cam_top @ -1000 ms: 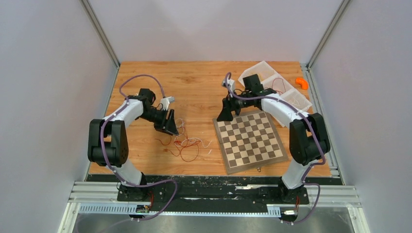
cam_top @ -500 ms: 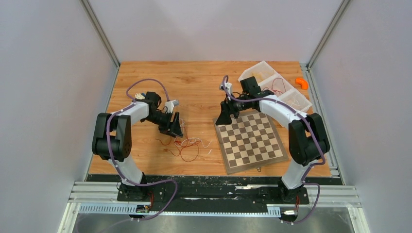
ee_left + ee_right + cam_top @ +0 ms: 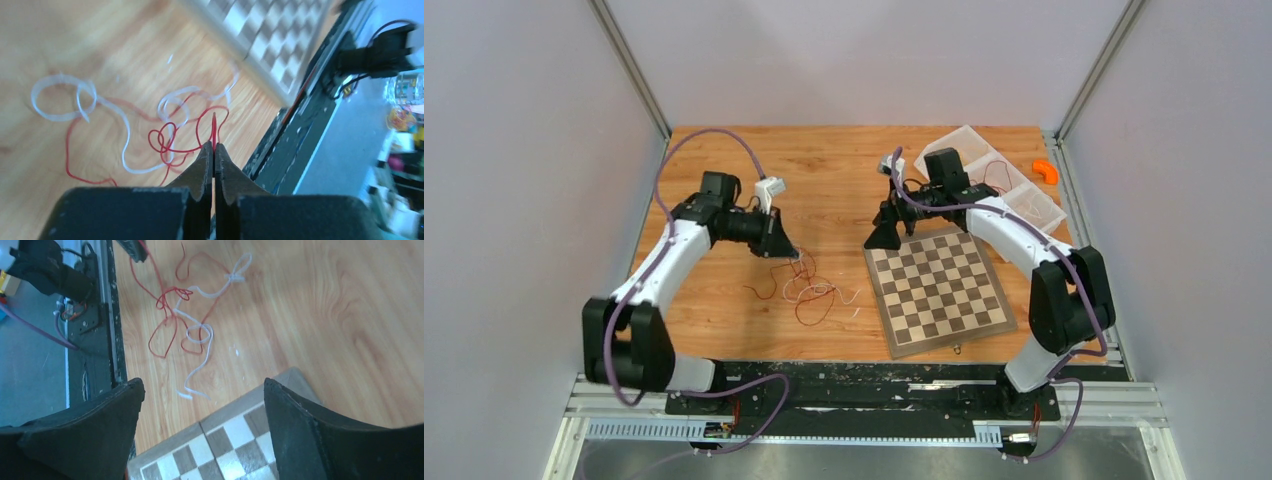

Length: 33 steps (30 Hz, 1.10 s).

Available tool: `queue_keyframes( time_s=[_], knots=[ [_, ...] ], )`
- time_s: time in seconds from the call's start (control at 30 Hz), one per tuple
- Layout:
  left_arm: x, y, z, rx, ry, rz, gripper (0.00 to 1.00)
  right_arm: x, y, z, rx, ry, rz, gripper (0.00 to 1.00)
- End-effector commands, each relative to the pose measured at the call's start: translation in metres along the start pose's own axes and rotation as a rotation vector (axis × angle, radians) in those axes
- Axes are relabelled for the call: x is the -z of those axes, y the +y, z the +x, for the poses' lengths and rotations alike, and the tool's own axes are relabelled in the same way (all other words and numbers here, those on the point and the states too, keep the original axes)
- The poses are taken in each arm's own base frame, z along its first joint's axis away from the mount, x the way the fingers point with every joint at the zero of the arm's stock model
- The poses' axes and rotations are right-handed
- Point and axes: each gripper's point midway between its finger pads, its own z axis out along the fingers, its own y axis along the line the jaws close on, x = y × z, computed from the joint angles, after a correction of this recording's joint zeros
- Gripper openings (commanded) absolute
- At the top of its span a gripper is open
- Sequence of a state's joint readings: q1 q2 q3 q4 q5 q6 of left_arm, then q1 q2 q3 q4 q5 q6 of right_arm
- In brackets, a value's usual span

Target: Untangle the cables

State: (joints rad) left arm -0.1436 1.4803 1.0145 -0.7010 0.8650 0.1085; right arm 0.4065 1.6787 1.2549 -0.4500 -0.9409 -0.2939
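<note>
The cables lie tangled on the wooden table left of the chessboard: thin red wires looped through white ones. My left gripper sits at the tangle's upper left edge. In the left wrist view it is shut on a red cable, whose strand rises straight out of the fingertips. My right gripper hovers over the chessboard's far left corner. It stands open with nothing between the fingers. The right wrist view shows the red cable and white cable spread ahead of it.
The chessboard lies right of the tangle, its corner under my right gripper. A white compartment tray holding more wires stands at the back right, with an orange object beside it. The table's front edge and black rail run near the tangle.
My left gripper has closed on a red cable and drawn back and up, with the strand still slack. The right gripper opened a little wider, staying over the board's corner.
</note>
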Motion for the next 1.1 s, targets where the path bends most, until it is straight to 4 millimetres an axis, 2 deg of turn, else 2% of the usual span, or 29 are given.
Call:
queue_keyframes(
  time_s=[0.0,0.07,0.17,0.23,0.3,0.37,0.43,0.5,0.57,0.63,0.67,0.73,0.87,0.9,0.93,0.97,1.0,1.07],
  knots=[
    [0.056,-0.086,-0.064,-0.241,-0.263,0.11,0.0,0.013,0.051,-0.097,0.279,-0.258,-0.081,0.91],
    [0.071,-0.105,-0.077,-0.26,-0.313,0.125,0.0,0.009,0.078,-0.126,0.381,-0.345,-0.11,0.94],
    [0.092,-0.131,-0.1,-0.285,-0.371,0.148,0.0,-0.005,0.112,-0.155,0.508,-0.428,-0.157,0.99],
    [0.104,-0.145,-0.112,-0.31,-0.407,0.163,0.0,-0.022,0.127,-0.166,0.572,-0.459,-0.181,1.0],
    [0.116,-0.162,-0.124,-0.337,-0.447,0.186,0.0,-0.043,0.129,-0.172,0.581,-0.475,-0.182,0.98],
    [0.129,-0.178,-0.137,-0.364,-0.49,0.2,0.0,-0.061,0.123,-0.173,0.555,-0.487,-0.19,0.81],
    [0.145,-0.192,-0.15,-0.393,-0.538,0.205,0.0,-0.079,0.11,-0.164,0.496,-0.469,-0.19,0.58],
    [0.164,-0.202,-0.163,-0.399,-0.6,0.198,0.0,-0.087,0.1,-0.153,0.438,-0.446,-0.178,0.39],
    [0.184,-0.206,-0.176,-0.398,-0.67,0.187,0.0,-0.084,0.1,-0.147,0.417,-0.445,-0.174,0.2],
    [0.199,-0.205,-0.186,-0.407,-0.72,0.17,0.0,-0.075,0.107,-0.148,0.416,-0.462,-0.174,0.02],
    [0.202,-0.202,-0.187,-0.403,-0.729,0.16,0.0,-0.07,0.112,-0.152,0.415,-0.474,-0.173,0.0],
    [0.205,-0.195,-0.187,-0.409,-0.74,0.132,0.0,-0.057,0.121,-0.164,0.412,-0.496,-0.168,0.0],
    [0.214,-0.17,-0.192,-0.35,-0.804,0.049,0.0,-0.027,0.132,-0.195,0.421,-0.543,-0.134,0.0],
    [0.217,-0.156,-0.194,-0.322,-0.829,0.013,0.0,-0.019,0.132,-0.203,0.422,-0.557,-0.119,0.0],
    [0.22,-0.151,-0.194,-0.305,-0.844,-0.007,0.0,-0.01,0.133,-0.212,0.425,-0.572,-0.101,0.0],
    [0.222,-0.133,-0.195,-0.259,-0.865,-0.054,0.0,-0.002,0.134,-0.221,0.429,-0.585,-0.084,0.0],
    [0.223,-0.124,-0.195,-0.234,-0.879,-0.084,0.0,0.006,0.134,-0.23,0.433,-0.6,-0.069,0.0],
    [0.218,-0.104,-0.189,-0.188,-0.867,-0.113,0.0,0.024,0.139,-0.254,0.456,-0.651,-0.041,0.0]
  ],
)
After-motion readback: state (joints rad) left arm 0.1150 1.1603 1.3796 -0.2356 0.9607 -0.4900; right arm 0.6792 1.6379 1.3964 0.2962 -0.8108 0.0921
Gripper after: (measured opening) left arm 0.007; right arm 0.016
